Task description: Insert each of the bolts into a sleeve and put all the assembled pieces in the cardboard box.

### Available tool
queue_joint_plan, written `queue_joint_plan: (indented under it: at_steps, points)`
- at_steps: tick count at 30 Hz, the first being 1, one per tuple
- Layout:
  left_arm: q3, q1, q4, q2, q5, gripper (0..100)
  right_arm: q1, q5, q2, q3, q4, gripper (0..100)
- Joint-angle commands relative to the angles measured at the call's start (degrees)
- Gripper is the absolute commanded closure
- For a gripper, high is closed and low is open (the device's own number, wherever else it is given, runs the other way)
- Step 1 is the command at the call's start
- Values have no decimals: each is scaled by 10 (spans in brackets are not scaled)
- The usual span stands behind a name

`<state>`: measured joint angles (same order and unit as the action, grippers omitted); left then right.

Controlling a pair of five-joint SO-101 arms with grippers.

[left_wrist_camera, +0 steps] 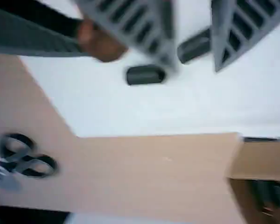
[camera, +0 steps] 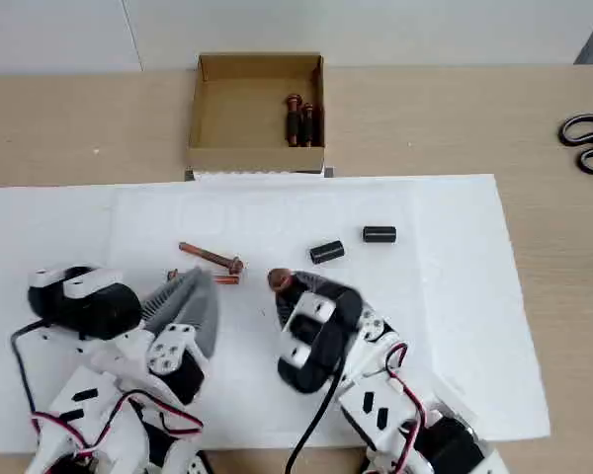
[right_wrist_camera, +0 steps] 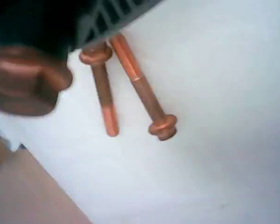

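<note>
Right end effector (camera: 287, 284) pinches a bolt (camera: 277, 280). Nearest sleeve (camera: 327, 252) lies just beyond it, boxward, with its long axis crosswise. Left end effector (camera: 190, 281) is spread and farther off.

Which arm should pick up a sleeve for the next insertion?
Left, most likely. The right gripper is shut on a bolt, so it cannot grasp anything else. The left gripper is open and empty, and a sleeve lies straight ahead in its wrist view.
</note>
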<state>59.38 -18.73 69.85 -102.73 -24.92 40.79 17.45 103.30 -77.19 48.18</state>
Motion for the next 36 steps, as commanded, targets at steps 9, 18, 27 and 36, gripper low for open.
queue_joint_plan:
  at_steps: [9, 18, 27, 36]
  points:
    - [156, 125, -33, 1, 119, 994, -125, -139, -2, 7, -19, 995]
    - [320, 193, -142, 1, 218, 994, -172, -156, -115, 87, -30, 995]
    - [367, 197, -200, 1, 217, 994, -196, -156, -461, 303, -113, 995]
    - [366, 193, -200, 1, 218, 994, -199, -153, -794, 538, -213, 995]
